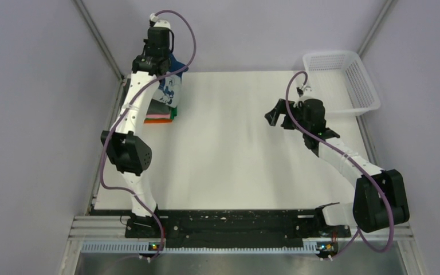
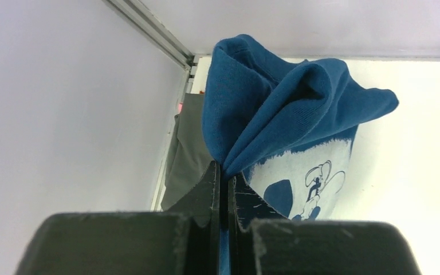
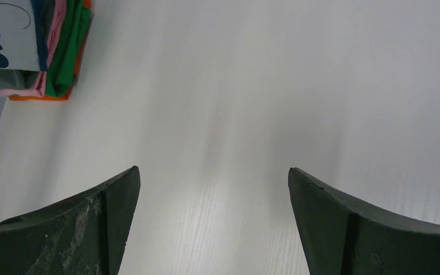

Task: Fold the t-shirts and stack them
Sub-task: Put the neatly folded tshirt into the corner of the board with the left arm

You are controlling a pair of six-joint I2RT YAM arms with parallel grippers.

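the left gripper (image 2: 222, 172) is pinched shut on a bunched fold of the navy t-shirt (image 2: 275, 97), up in the far left corner of the table (image 1: 235, 160). the cloth hangs from the jaws with its pale cartoon print facing the table's middle. the stack (image 1: 161, 117) lies directly under it: grey shirt (image 2: 186, 149), pink shirt (image 3: 54, 34), green shirt (image 3: 69, 51) and orange shirt (image 3: 37, 97) at the bottom, the pile's long side running away from the arms along the left edge. so the coming move looks to me like a straight lowering, and the left arm is the only one near. the right gripper (image 3: 212, 169) hovers spread wide, holding nothing, well apart over the right half, with the stack off to its far left. the white mesh basket (image 1: 329, 54) sits in the far right corner, and i can make out no cloth in it.
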